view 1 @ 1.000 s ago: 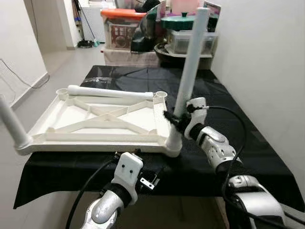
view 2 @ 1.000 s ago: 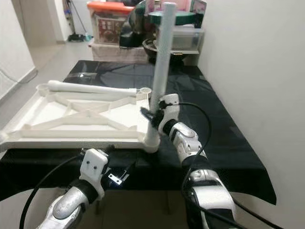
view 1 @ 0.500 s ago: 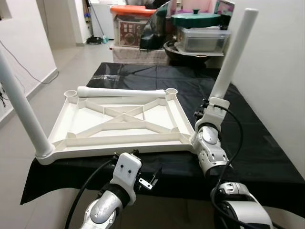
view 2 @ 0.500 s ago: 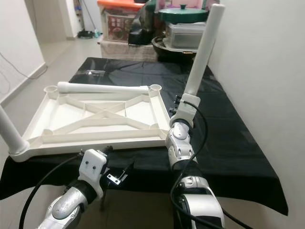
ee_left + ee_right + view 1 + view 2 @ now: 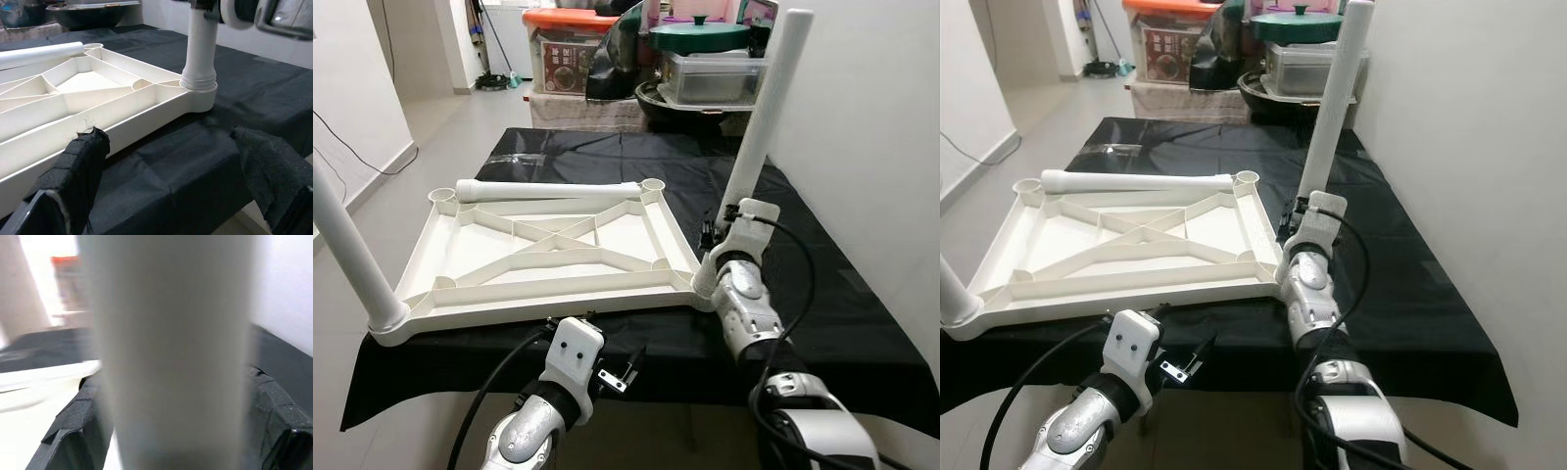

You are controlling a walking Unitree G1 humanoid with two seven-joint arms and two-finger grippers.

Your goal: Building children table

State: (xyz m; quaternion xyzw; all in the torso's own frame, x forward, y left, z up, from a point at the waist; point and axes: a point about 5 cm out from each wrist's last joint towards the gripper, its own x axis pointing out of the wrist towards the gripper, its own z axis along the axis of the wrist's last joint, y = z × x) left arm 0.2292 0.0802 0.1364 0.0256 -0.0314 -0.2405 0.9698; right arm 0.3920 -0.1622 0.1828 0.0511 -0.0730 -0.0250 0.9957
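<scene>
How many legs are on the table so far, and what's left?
Two legs stand in the upturned tabletop: near-left leg and near-right leg, which the right gripper holds. A third leg lies loose across the far edge; both far sockets are open. The left gripper hangs open below.
</scene>
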